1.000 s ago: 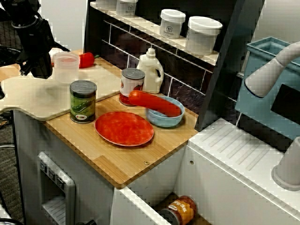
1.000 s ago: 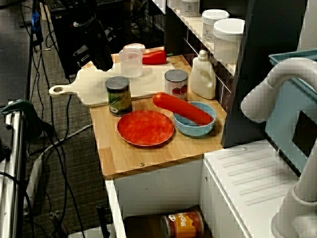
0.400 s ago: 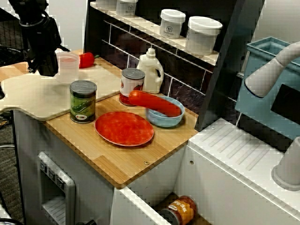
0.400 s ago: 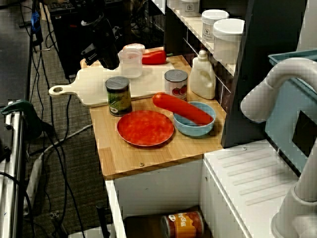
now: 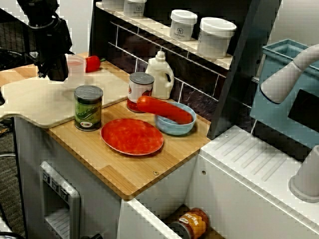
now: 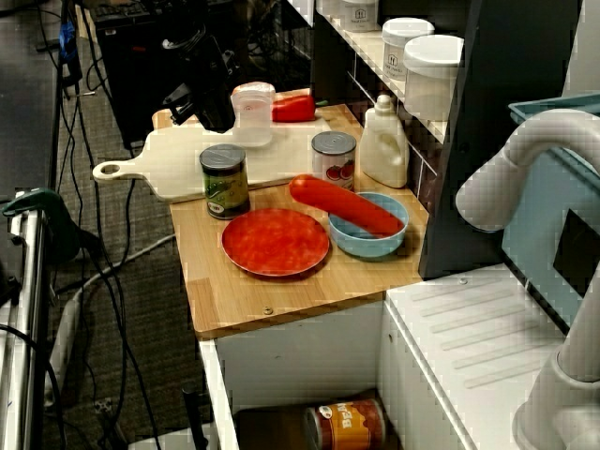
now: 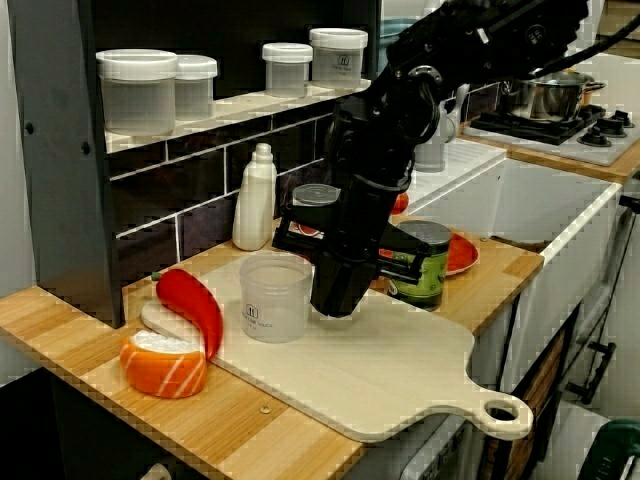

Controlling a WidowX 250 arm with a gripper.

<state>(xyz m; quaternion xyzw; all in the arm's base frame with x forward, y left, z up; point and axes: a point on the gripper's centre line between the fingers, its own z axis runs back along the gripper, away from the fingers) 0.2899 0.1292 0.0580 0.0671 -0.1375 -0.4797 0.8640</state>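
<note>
My black gripper [image 7: 335,298] hangs low over the pale cutting board [image 7: 400,370], right beside a clear plastic cup [image 7: 275,297] that stands upright on it. From the board-end view the gripper sits just right of the cup, close to its wall or touching it. In the counter view the gripper [image 5: 56,70] partly covers the cup [image 5: 76,69]. Seen from above, the gripper [image 6: 214,112] is left of the cup [image 6: 253,114]. The fingers read as one dark block, so their spread is unclear. A red pepper [image 7: 195,305] lies behind the cup.
A green can [image 5: 88,107], a red-label can [image 5: 141,91] and a white bottle [image 5: 160,75] stand near the board. A red plate [image 5: 132,136] and a blue bowl [image 5: 177,128] holding a red sausage [image 5: 164,108] lie further along. An orange sushi piece [image 7: 165,362] sits by the pepper.
The gripper has moved across the cutting board toward the clear cup and now stands right beside it. The cup has been pushed a little along the board; everything else has stayed put.
</note>
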